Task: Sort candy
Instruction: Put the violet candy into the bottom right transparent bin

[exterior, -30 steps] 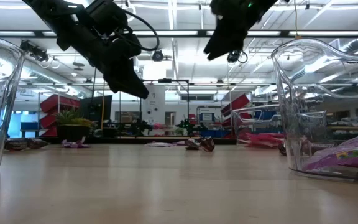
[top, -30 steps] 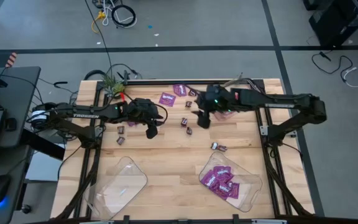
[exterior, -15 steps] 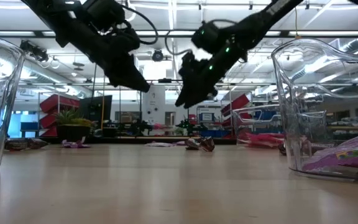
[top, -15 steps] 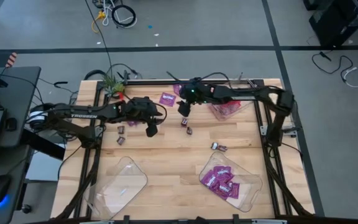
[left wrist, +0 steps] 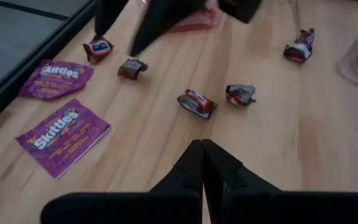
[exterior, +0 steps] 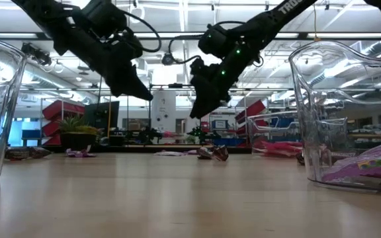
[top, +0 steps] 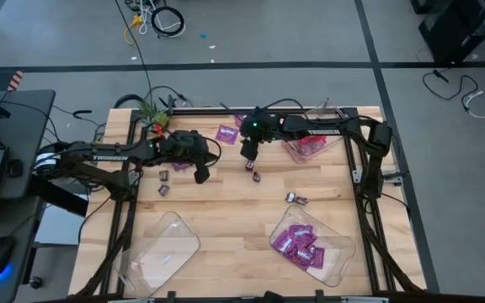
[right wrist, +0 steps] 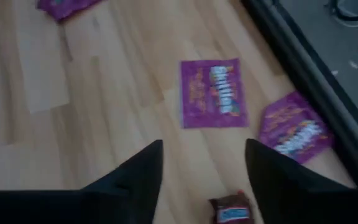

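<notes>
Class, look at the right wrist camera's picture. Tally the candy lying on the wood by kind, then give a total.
Purple packets: 3
Small brown wrapped piece: 1
Total: 4
</notes>
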